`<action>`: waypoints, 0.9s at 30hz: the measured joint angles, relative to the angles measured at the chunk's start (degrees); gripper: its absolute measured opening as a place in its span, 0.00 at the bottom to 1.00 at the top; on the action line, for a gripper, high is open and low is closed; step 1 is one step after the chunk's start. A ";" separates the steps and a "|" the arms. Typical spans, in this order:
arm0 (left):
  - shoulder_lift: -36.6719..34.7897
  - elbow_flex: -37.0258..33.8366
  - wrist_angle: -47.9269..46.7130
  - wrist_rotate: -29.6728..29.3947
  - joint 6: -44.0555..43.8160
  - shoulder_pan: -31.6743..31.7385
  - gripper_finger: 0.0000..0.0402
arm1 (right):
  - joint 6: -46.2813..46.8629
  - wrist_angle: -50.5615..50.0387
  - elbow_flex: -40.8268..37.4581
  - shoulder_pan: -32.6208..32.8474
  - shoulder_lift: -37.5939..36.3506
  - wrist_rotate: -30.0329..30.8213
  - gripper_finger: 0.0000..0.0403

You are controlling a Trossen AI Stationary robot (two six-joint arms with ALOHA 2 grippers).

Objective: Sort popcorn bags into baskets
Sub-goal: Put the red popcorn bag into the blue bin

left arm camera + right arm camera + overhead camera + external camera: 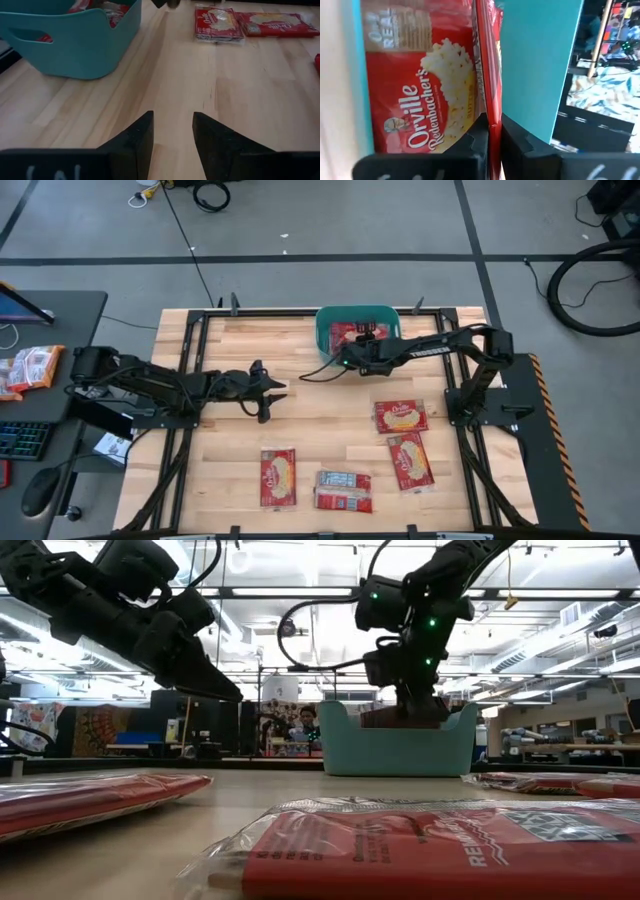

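Right tool [490,132] is inside the teal basket [328,330], clenched on the edge of a popcorn bag [487,60] held on edge over one lying flat [417,85]. Left tool [172,137] hovers released over bare surface [210,85], near the basket. Four bags wait on the surface, e.g. [278,477], [343,491]. Bags look light, flat, floppy, with slick wrap; best pinched at a thin edge, since a flat face likely slips.

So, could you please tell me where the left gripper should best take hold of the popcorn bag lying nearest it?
Probably from straight above, pinching a long edge: the popcorn bag lies flat on the table, so only its thin edges offer purchase to the open left gripper.
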 joint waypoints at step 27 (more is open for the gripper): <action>0.00 0.04 -1.14 11.98 -2.01 -0.98 0.35 | 24.90 -17.46 11.49 9.29 -2.15 -21.32 0.38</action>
